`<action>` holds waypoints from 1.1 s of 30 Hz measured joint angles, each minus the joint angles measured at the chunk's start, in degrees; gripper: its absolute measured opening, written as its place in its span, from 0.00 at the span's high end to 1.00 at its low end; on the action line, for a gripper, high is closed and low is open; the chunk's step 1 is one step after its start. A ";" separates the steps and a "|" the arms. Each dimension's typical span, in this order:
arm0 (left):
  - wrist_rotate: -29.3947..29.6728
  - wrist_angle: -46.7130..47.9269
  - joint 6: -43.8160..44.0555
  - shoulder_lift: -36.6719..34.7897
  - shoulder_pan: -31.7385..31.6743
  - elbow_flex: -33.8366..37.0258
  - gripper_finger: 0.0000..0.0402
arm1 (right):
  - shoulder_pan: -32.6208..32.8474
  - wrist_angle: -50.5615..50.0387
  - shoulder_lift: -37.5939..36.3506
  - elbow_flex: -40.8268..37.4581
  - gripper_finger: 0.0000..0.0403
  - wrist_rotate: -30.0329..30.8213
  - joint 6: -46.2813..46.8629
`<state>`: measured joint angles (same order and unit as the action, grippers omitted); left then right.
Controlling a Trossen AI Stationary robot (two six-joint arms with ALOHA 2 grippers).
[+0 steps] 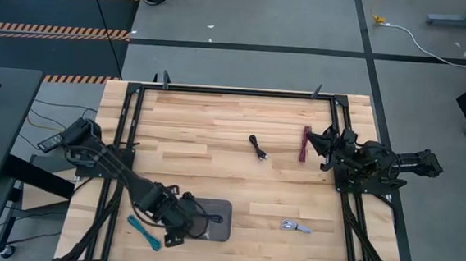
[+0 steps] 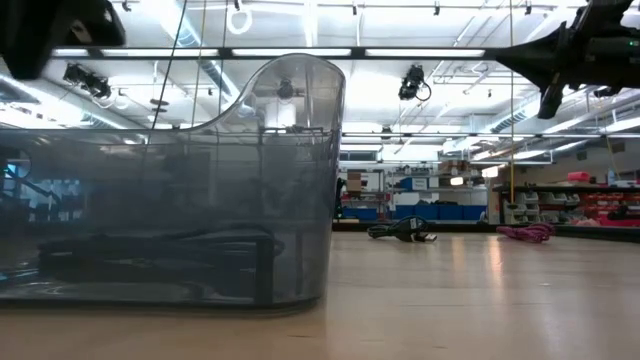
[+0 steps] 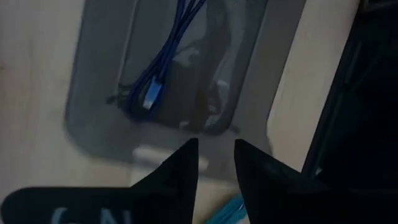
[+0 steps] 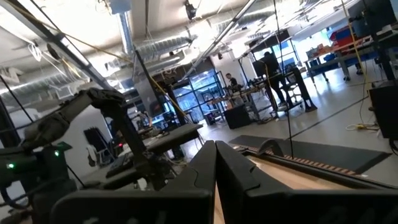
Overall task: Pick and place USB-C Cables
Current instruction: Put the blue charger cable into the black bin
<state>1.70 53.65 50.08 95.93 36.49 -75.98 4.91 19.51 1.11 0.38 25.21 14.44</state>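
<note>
We see the left gripper (image 3: 216,163) just above the near edge of the grey tray (image 1: 224,205), its fingers narrowly parted and empty; the purple-blue cable (image 3: 158,71) lies inside the tray; the teal cable (image 1: 144,231) lies beside it; the black (image 1: 257,146), dark red (image 1: 304,144) and silver-grey (image 1: 295,226) cables lie apart on the table (image 1: 208,137); the right gripper (image 4: 216,163) waits at the right edge, fingers together.

Even overhead light is cast on the wooden table (image 1: 216,137), with only faint shadows. In the low view, glare from ceiling strip lights (image 2: 300,52) is seen, and the grey tray (image 2: 200,200) is blurred.
</note>
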 joint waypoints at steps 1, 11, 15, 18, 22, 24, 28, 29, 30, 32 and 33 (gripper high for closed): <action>0.00 1.44 0.28 -0.03 0.72 -0.51 0.74 | 0.00 -0.07 0.01 -0.01 0.96 0.00 -0.02; -0.03 5.13 -0.80 -0.05 11.12 -0.95 0.79 | 0.00 -0.05 0.01 0.00 0.96 0.00 -0.04; -0.10 6.38 -3.86 0.14 16.34 -0.95 0.79 | 0.00 -0.06 0.01 0.00 0.96 -0.02 -0.04; 0.04 7.12 -3.95 1.33 19.34 -0.93 0.77 | 0.00 -0.07 0.01 -0.01 0.96 -0.02 0.58; 0.09 8.88 -3.33 4.23 21.19 -0.92 0.73 | 0.00 -0.04 0.01 -0.02 0.96 -0.02 0.94; 0.15 10.86 -3.34 6.05 21.29 -0.88 0.70 | 0.00 -0.05 0.00 0.00 0.96 -0.02 1.03; 0.37 14.14 -6.47 10.07 21.16 -0.88 0.62 | 0.00 -0.02 0.00 0.00 0.96 -0.03 1.03; 0.37 14.55 -7.13 11.06 21.16 -0.86 0.59 | 0.00 -0.02 0.01 -0.01 0.96 -0.21 1.03; 0.32 14.83 -7.54 11.89 21.16 -0.86 0.56 | 0.00 0.00 0.01 -0.02 0.96 -0.56 1.03; 0.23 15.01 -8.59 13.47 21.20 -0.86 0.51 | 0.00 0.00 0.01 0.00 0.96 -1.23 1.03; 0.13 14.92 -8.66 14.05 21.20 -0.85 0.49 | 0.00 -0.02 0.01 0.00 0.96 -1.33 1.05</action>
<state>1.83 68.57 41.42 109.98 57.69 -76.83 4.91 19.49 1.13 0.38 23.88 15.49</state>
